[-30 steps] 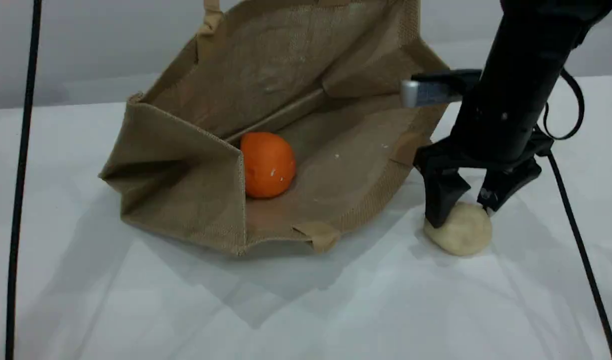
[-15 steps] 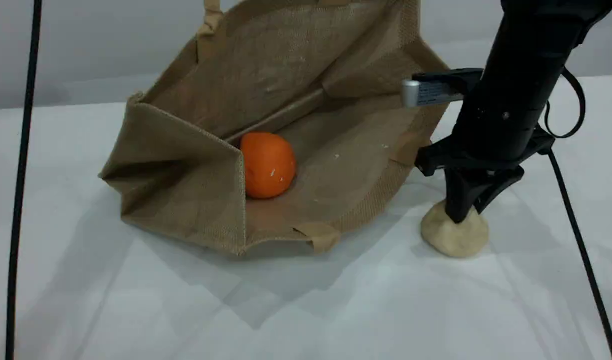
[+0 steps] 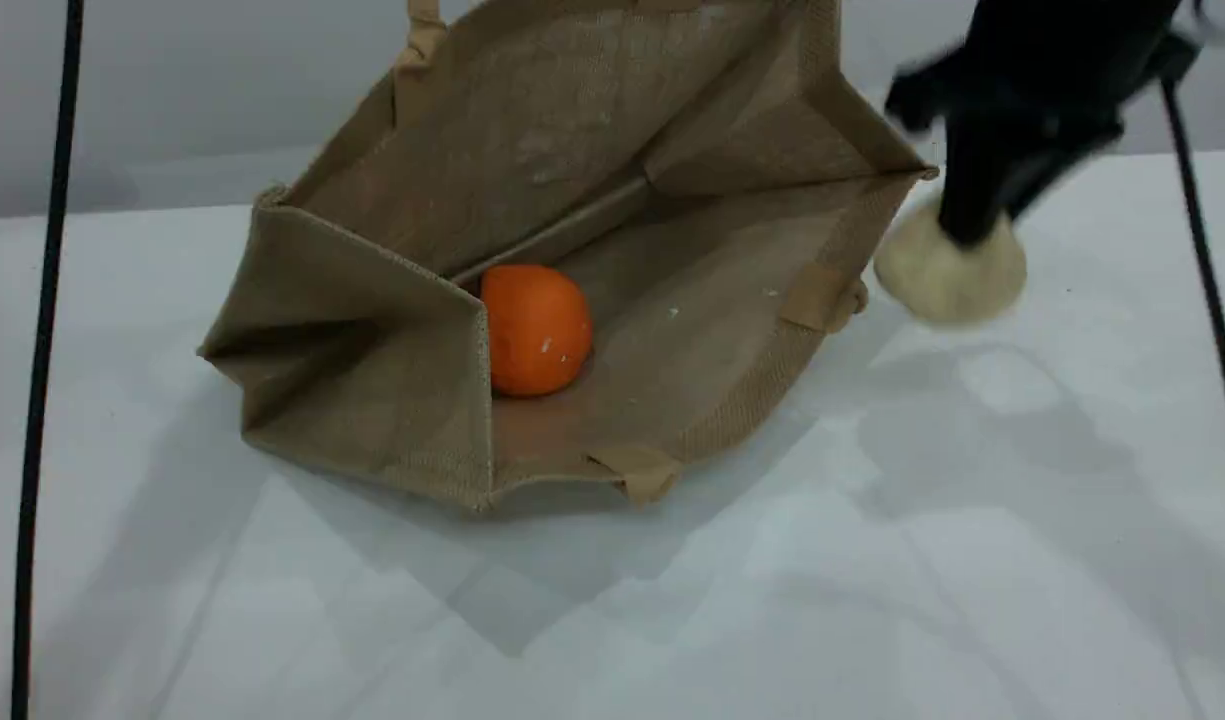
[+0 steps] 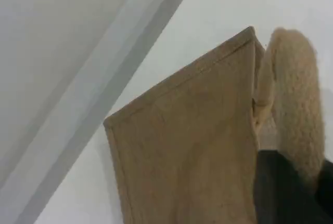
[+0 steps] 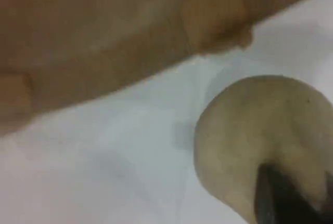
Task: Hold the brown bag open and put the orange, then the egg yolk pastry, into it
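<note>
The brown bag (image 3: 372, 350) lies on its side on the white table, mouth facing the camera and held wide. The orange (image 3: 535, 328) rests inside it on the lower wall. My right gripper (image 3: 972, 235) is shut on the egg yolk pastry (image 3: 947, 280), which hangs blurred above the table just right of the bag's right rim. The right wrist view shows the pastry (image 5: 250, 135) with a dark fingertip (image 5: 281, 198) pressed into it. In the left wrist view my left gripper (image 4: 291, 193) is shut on the bag's beige handle (image 4: 294, 94), beside the bag's outer wall (image 4: 187, 146).
A black cable (image 3: 47, 300) hangs down the left side and another cable (image 3: 1207, 270) runs down the right. The white table (image 3: 672, 620) stretches out in front of the bag. A pale wall stands behind.
The right gripper closed on the pastry, then lifted it off the table, up and back beside the bag's right rim. Bag and orange stayed put.
</note>
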`<state>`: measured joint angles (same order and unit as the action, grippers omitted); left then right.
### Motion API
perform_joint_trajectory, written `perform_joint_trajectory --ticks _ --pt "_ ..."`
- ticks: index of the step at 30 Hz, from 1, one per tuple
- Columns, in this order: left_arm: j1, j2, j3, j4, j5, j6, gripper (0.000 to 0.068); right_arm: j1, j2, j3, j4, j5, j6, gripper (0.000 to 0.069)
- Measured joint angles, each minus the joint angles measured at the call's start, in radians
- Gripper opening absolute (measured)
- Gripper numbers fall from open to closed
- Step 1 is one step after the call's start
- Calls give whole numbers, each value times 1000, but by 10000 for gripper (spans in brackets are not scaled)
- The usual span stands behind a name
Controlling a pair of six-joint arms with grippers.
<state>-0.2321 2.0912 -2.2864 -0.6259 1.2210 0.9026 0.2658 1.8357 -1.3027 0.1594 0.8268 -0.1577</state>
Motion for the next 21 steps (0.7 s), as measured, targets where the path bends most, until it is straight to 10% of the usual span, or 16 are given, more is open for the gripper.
perform_joint_trajectory --ticks 10,21 --pt "0 0 0 -2 0 1 91 132 -165 124 69 -156 -71 37" --pt "0 0 0 -2 0 -4 91 294 -39 209 89 -617 -99 37"
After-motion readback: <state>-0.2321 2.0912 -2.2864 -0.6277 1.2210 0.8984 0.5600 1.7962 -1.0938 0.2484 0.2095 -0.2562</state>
